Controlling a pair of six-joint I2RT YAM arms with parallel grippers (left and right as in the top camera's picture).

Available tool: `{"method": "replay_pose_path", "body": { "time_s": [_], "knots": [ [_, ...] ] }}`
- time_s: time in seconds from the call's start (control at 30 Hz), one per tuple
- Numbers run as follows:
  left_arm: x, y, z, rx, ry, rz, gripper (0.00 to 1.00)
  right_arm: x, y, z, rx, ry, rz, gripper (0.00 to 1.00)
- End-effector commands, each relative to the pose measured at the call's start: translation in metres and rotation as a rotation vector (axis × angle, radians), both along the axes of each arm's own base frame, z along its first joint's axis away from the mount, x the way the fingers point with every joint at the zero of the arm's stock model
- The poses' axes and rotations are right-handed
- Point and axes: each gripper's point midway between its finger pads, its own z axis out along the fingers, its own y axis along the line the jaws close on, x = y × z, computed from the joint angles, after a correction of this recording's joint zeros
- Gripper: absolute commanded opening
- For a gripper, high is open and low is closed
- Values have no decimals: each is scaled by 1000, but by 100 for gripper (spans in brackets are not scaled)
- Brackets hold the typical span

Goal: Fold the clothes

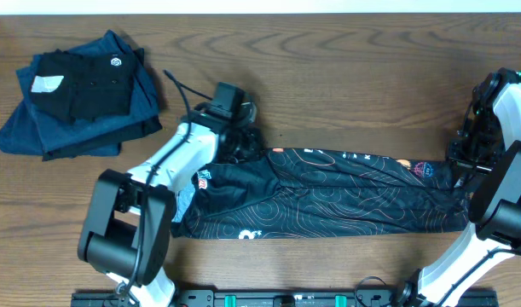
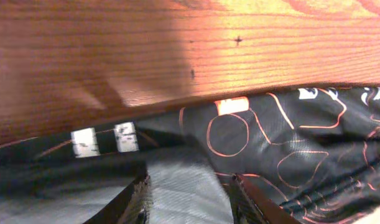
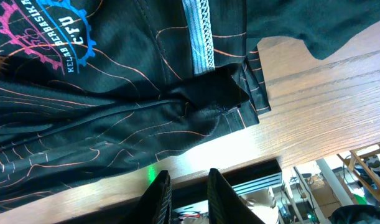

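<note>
Overhead: wooden table, folded clothes

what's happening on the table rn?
Two arms are folding a black T-shirt with orange contour lines, now a long narrow band across the wooden table. The left tool is at its left end, partly open above the fabric; the right tool is at the right end, grip unclear. A stack of folded dark clothes sits far left.

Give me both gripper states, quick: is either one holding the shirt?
Left gripper: partly open above the black T-shirt.
Right gripper: fingers close together, nothing visible between them; hovering off the shirt's edge.
</note>
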Motion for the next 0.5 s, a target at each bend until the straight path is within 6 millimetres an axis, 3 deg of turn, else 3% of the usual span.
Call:
{"method": "replay_pose_path", "body": {
  "time_s": [0.0,0.47],
  "knots": [
    [8,4,3,93,-51,56,43,-1,-3,5,-14,-21,-26,20],
    [6,-3,-19,217,-86,27,48,0,-2,5,-7,-23,-29,20]
  ]
}}
